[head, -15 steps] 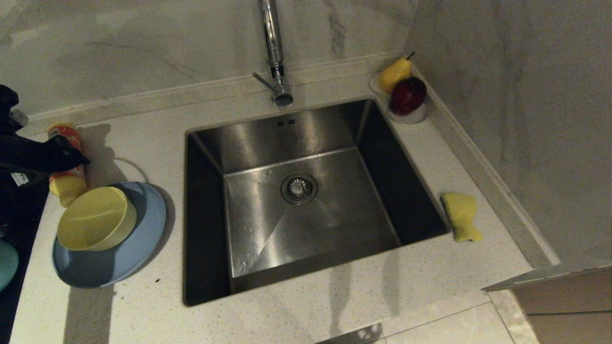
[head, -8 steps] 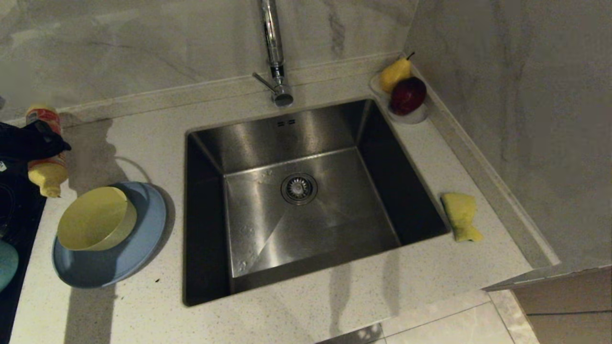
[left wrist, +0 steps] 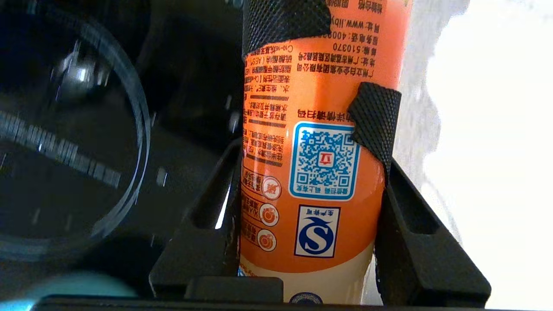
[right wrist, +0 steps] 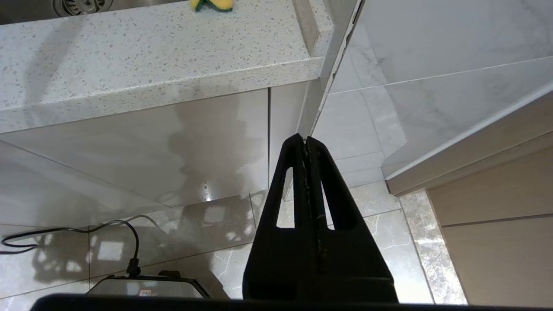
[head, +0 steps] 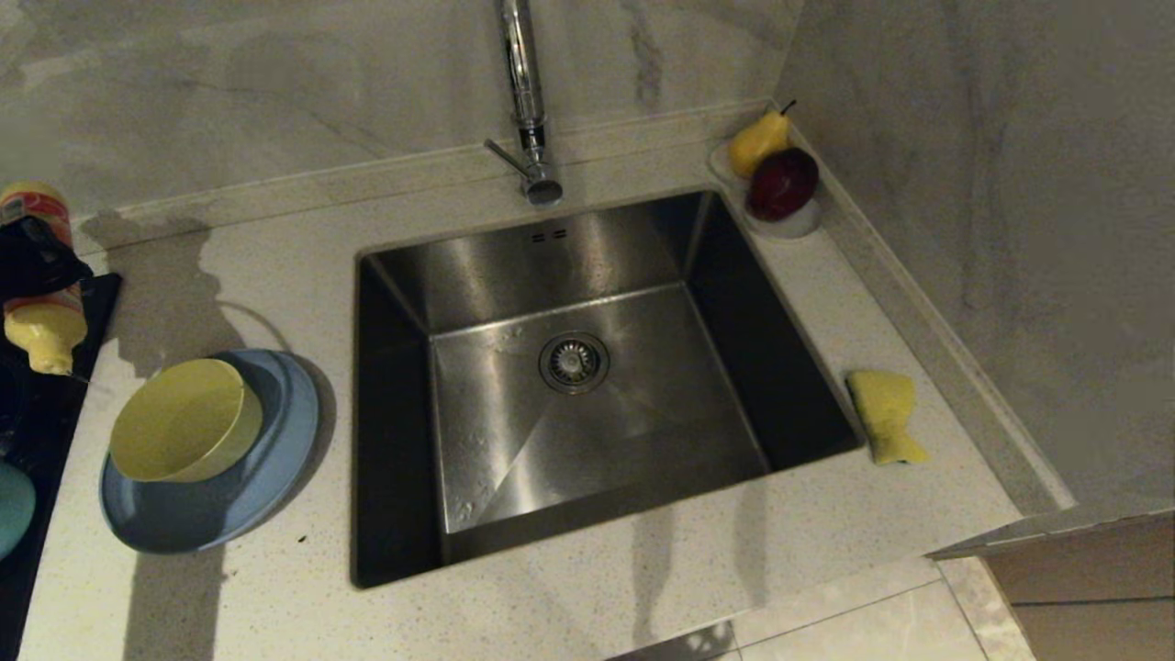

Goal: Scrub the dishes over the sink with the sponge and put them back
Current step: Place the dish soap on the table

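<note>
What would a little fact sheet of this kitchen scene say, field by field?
Left gripper: shut on the orange bottle, at the far left of the counter
Right gripper: shut, empty, parked low beside the cabinet front
Sink: nothing in it; drain strainer in the middle
Yellow bowl: sits on the blue plate, left of the sink
Teal bowl: at the left edge, only partly visible
Sponge: on the counter right of the sink, untouched

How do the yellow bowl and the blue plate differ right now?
The yellow bowl is deep and tilted; the blue plate is wide, shallow and lies flat on the counter. The bowl is smaller and sits on the plate, which carries it and shows around it. Both are round and left of the sink.
</note>
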